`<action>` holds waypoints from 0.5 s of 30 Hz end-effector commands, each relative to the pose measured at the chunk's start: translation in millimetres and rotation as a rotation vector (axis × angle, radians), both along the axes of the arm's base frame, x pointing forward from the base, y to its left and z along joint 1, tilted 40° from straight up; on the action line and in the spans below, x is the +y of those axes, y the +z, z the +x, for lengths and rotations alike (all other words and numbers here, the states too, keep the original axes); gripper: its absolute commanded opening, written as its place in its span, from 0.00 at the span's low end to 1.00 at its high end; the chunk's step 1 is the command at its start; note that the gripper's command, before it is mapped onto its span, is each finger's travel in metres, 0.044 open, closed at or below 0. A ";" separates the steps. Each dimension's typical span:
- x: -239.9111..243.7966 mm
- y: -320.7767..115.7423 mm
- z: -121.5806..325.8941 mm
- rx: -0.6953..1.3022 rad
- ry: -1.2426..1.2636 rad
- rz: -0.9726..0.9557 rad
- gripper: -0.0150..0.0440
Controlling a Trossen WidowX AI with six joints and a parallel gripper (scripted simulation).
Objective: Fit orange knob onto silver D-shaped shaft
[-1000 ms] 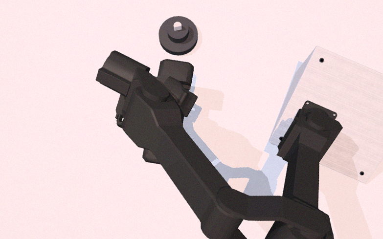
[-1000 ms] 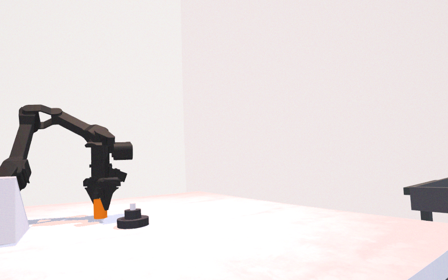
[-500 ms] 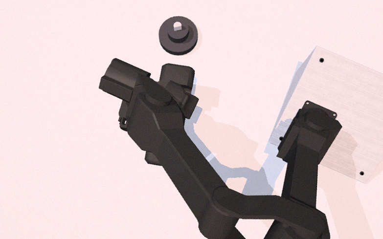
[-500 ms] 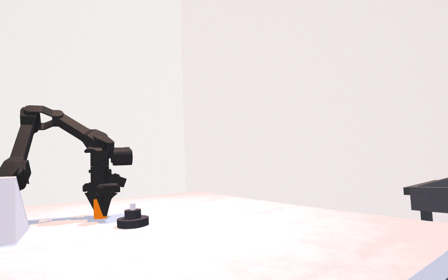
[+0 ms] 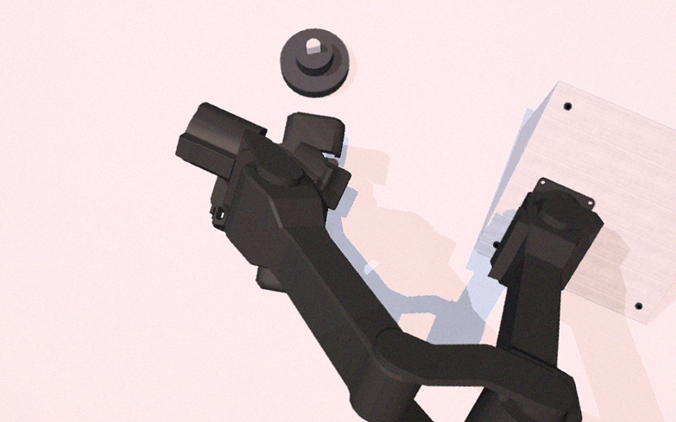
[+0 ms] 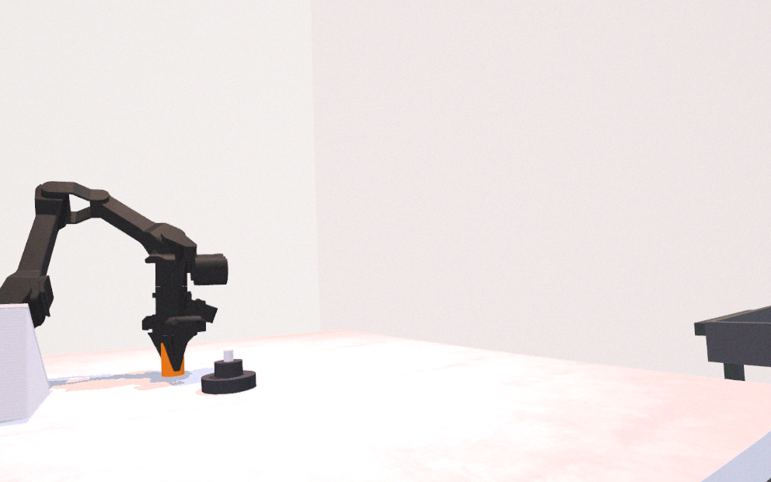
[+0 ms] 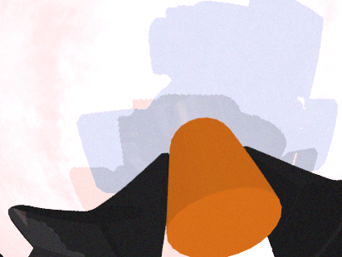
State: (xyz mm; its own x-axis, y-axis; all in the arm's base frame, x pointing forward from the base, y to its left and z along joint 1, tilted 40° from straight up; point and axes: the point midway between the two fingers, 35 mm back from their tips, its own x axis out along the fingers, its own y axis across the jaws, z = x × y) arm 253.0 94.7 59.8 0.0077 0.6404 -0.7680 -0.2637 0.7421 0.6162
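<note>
The exterior view shows the black two-fingered end effector pointing down, clamped on the upright orange cylindrical knob at the desk, near the round black stepped pedestal. The wrist view shows a finger on either side of the knob, but no pedestal; the top view hides the knob beneath the arm, yet reveals the flat side of the silver D-shaped shaft.

matt smooth orange knob — plastic-looking, matt black pedestal, metallic-looking shaft, brushed-metal plate — fine streaks, matt black arm
</note>
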 end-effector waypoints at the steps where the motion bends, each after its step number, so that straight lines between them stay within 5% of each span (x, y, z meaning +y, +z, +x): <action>1: -7.6 8.2 3.4 -0.002 -0.002 -0.001 0.26; 15: -58.3 63.8 8.4 0.000 -0.003 -0.012 0.25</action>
